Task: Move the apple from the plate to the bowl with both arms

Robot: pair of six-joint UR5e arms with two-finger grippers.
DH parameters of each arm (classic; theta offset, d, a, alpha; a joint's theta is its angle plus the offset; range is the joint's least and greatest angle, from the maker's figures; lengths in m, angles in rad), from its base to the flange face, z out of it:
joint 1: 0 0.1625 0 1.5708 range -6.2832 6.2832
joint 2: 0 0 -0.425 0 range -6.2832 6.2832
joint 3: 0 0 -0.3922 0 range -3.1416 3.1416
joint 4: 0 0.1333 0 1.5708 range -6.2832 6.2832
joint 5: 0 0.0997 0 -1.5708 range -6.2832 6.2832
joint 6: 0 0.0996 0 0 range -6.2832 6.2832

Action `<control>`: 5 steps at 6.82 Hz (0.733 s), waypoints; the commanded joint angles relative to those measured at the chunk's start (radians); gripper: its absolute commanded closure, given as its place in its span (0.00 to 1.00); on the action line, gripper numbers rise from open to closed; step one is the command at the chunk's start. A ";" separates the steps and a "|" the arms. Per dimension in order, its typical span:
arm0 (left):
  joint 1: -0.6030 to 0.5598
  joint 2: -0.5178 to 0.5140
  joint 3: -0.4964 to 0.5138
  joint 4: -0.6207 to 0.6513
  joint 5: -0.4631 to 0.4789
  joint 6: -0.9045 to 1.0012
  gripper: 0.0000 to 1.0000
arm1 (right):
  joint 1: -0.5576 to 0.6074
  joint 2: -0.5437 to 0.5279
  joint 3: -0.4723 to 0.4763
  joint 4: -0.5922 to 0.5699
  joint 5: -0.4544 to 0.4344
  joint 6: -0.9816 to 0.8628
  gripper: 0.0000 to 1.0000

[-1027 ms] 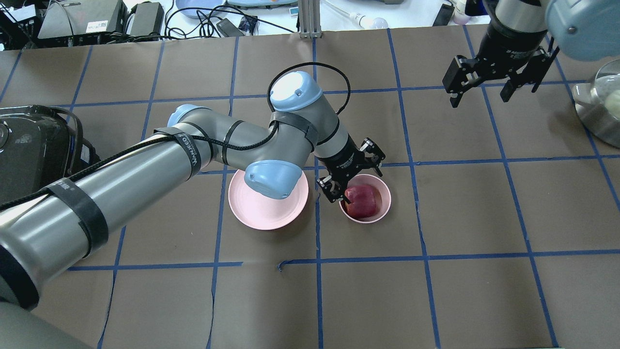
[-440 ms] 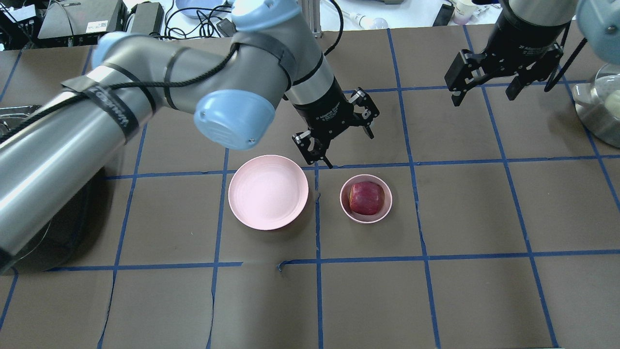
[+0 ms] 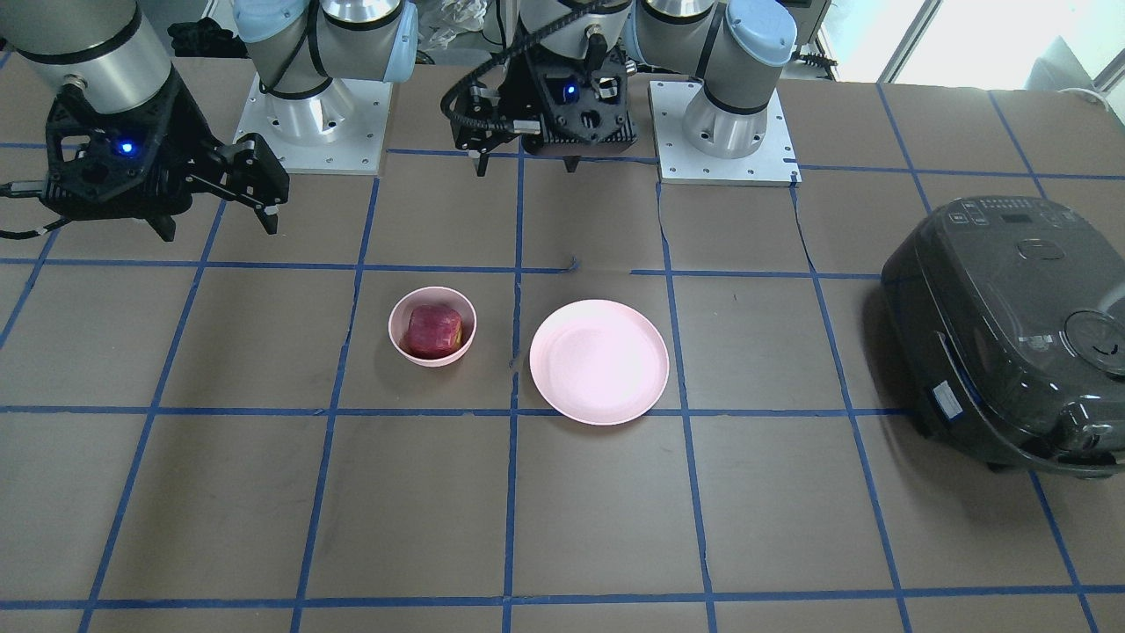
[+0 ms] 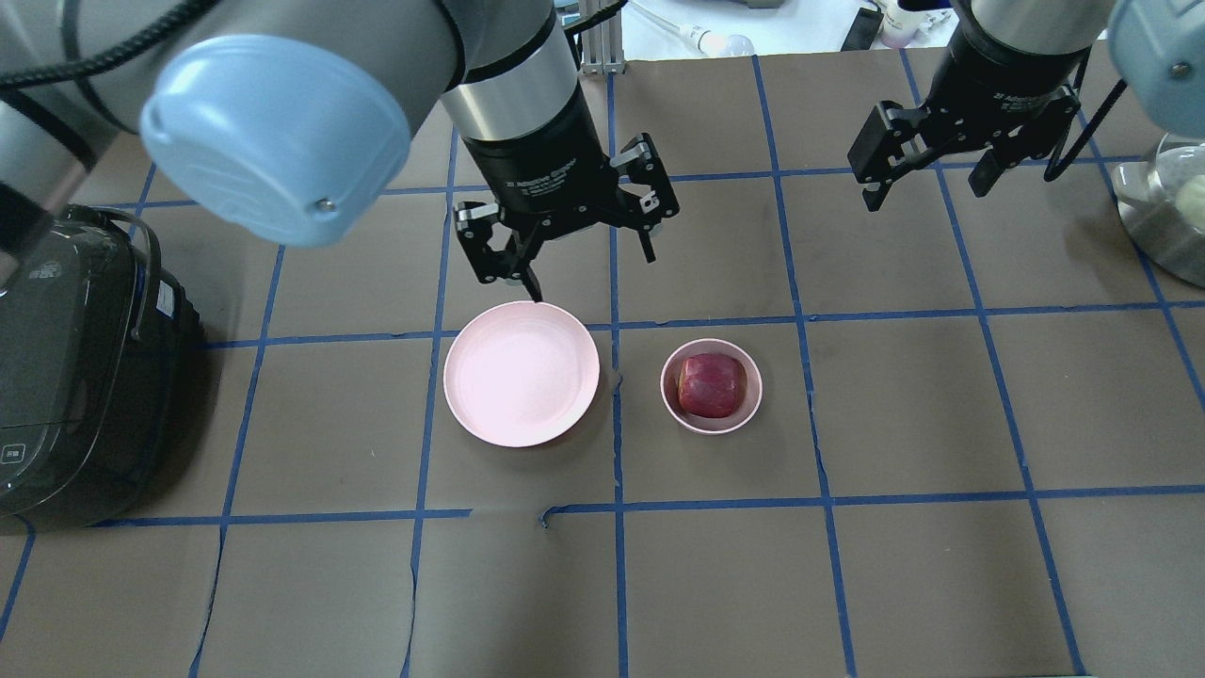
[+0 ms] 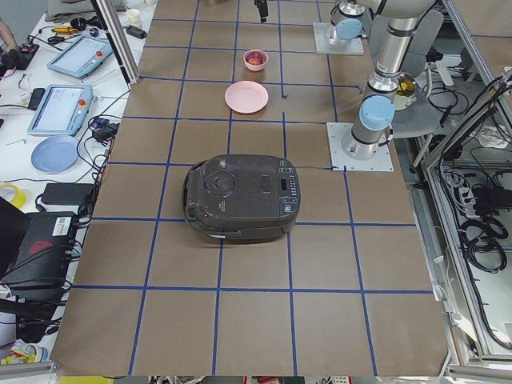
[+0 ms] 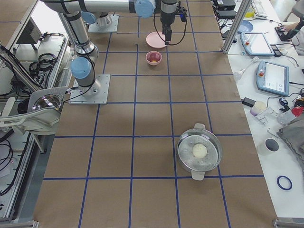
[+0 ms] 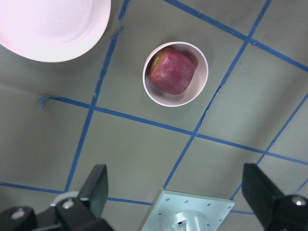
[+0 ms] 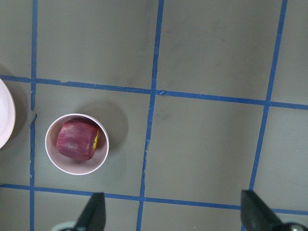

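Note:
The dark red apple [image 4: 713, 385] lies in the small pink bowl [image 4: 666, 388], right of the wide pink plate [image 4: 521, 374], which holds nothing. My left gripper [image 4: 593, 273] is open and empty, raised over the plate's far edge, apart from the bowl. My right gripper [image 4: 927, 193] is open and empty, high at the far right. The left wrist view shows the apple [image 7: 172, 73] in the bowl [image 7: 203, 82] far below the open fingers [image 7: 94, 185]. The right wrist view shows the apple [image 8: 75, 139] down to the left.
A black rice cooker [image 4: 66, 377] stands at the table's left edge. A steel pot with a glass lid [image 4: 1167, 207] stands at the far right. Blue tape lines grid the brown table.
My left gripper has let go of the apple, risen out of the bowl and moved left and away, to above the plate's far edge. The right gripper has barely moved.

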 commanded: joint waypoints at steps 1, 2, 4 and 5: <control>0.113 0.052 -0.009 -0.002 0.111 0.286 0.00 | 0.002 -0.013 0.000 0.000 0.001 0.000 0.00; 0.239 0.069 -0.017 -0.004 0.113 0.480 0.00 | 0.014 -0.015 0.000 0.000 0.001 0.002 0.00; 0.315 0.102 -0.049 0.021 0.145 0.526 0.00 | 0.029 -0.013 -0.001 -0.001 0.003 0.009 0.00; 0.312 0.113 -0.079 0.057 0.163 0.517 0.00 | 0.029 -0.013 -0.007 -0.001 0.001 0.011 0.00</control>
